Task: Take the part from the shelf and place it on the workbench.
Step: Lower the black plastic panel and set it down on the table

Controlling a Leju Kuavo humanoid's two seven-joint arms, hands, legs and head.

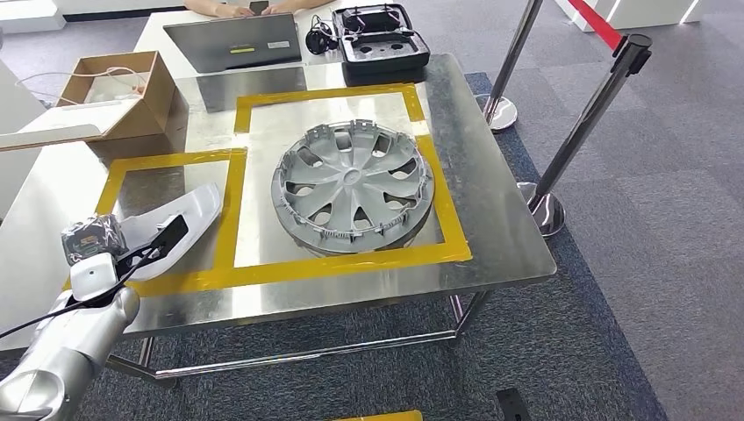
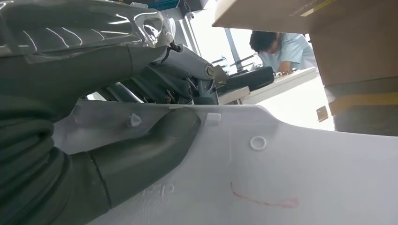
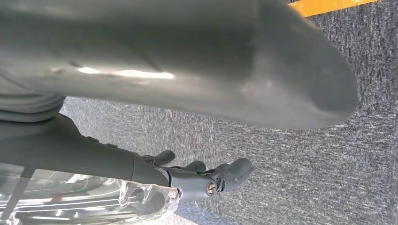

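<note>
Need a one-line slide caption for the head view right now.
Left hand holds a white trim part over the small yellow-taped box on the steel workbench, beside a grey wheel cover.

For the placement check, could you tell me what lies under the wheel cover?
The wheel cover lies on the steel workbench, inside the larger yellow tape square. Bare metal shows through its openings; anything beneath its solid spokes is hidden.

part (image 1: 180,217) white | hubcap (image 1: 354,186) grey | tape (image 1: 338,266) yellow | bench (image 1: 500,219) silver | carpet (image 1: 667,263) grey
</note>
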